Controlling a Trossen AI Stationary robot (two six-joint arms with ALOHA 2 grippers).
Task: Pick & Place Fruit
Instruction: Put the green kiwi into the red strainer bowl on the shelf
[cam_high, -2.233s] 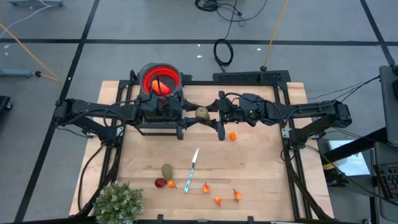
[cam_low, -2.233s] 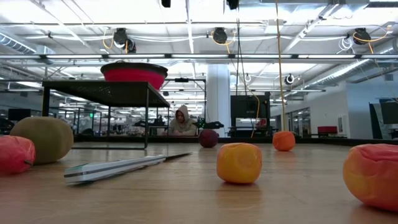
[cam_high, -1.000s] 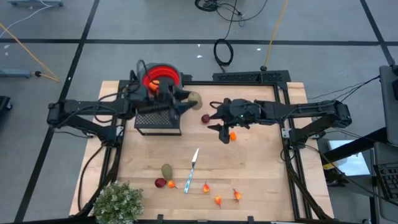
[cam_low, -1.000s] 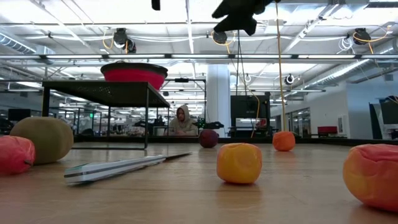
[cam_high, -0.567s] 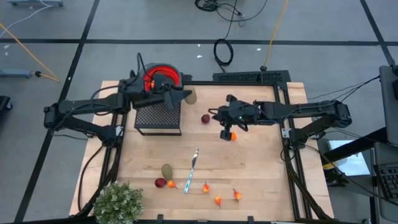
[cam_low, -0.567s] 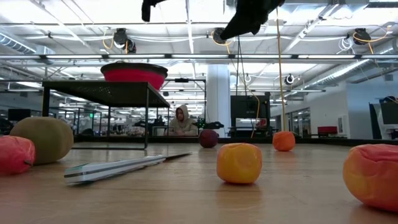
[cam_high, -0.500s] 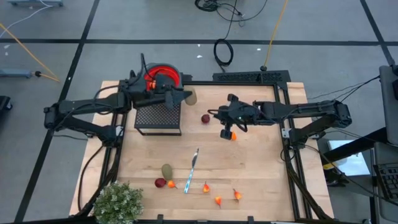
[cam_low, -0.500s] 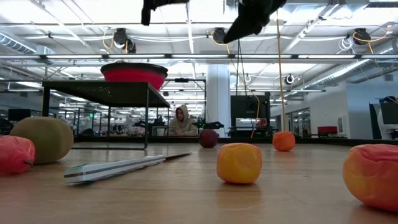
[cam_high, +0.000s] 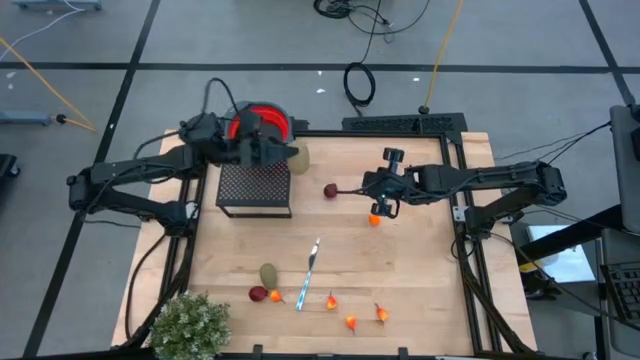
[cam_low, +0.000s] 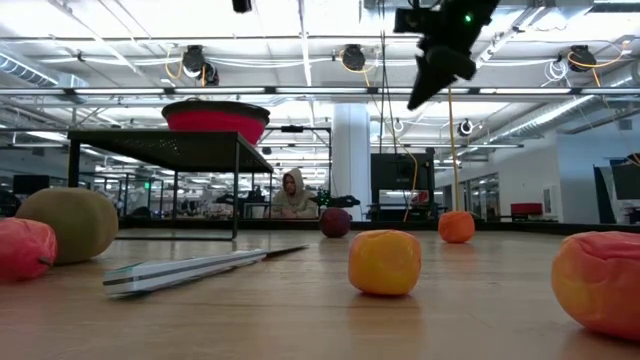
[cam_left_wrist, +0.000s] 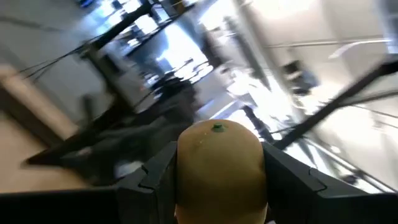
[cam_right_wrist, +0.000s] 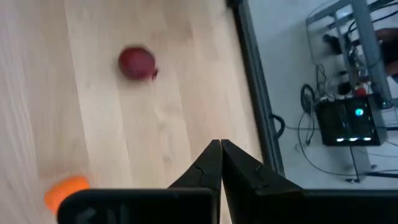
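**Left arm carries the olive fruit to the bowl; right jaws have snapped shut empty**

Your left gripper (cam_high: 283, 155) has swung toward the red bowl (cam_high: 262, 122) at 11 o'clock, its jaws half-open around the olive-brown fruit (cam_left_wrist: 219, 163); a drop looks close. Your right gripper (cam_right_wrist: 220, 163) has pulled off the orange ball (cam_high: 374, 219), jaws fully closed on nothing, so that pick probably failed. On the table you have one dark-red ball (cam_high: 330, 190) near centre, one orange ball, and six fruit pieces clustered around 6 o'clock.

closed right tool (cam_right_wrist: 220, 163), dark-red ball (cam_right_wrist: 137, 63), orange ball (cam_right_wrist: 66, 191)
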